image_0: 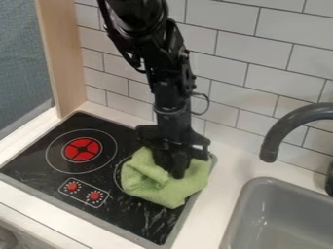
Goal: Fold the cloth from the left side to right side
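Note:
The green cloth (pixel 170 191) lies crumpled on the right part of the black stove top, with a raised fold on its left half and its right edge by the stove's rim. Directly over the cloth hangs the black gripper (pixel 177 174), pointing down, its tips at the cloth's upper middle. It covers part of the cloth behind it. Whether cloth is held between the tips cannot be told.
The stove top (pixel 39 163) has a red burner (pixel 83 149) at left and two red knobs in front. To the right are a grey sink (pixel 286 219) and a dark curved faucet (pixel 280 133). A tiled wall (pixel 224 46) stands behind.

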You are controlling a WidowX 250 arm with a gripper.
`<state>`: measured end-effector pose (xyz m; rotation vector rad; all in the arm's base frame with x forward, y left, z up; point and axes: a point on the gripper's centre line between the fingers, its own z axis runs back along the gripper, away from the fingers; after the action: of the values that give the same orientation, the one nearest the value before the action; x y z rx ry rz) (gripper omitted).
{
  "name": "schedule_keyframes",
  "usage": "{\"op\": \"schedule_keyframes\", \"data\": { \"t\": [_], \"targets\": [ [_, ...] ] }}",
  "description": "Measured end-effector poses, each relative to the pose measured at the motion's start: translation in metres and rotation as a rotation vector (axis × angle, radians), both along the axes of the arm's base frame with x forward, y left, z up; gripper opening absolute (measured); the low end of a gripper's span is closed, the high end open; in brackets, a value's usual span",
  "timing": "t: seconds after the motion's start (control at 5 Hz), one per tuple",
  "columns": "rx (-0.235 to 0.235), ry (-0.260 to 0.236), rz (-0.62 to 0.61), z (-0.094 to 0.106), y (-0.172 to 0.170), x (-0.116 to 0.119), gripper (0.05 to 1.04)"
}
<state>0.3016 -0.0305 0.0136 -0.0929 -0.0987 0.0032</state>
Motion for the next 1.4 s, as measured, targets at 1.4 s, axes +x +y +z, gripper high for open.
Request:
{"op": "schedule_keyframes", "data": {
  "t": [1.4],
  "targets": [
    [-0.025, -0.186, 0.03, 0.107, 0.004, -0.022, 0.999]
  ]
}}
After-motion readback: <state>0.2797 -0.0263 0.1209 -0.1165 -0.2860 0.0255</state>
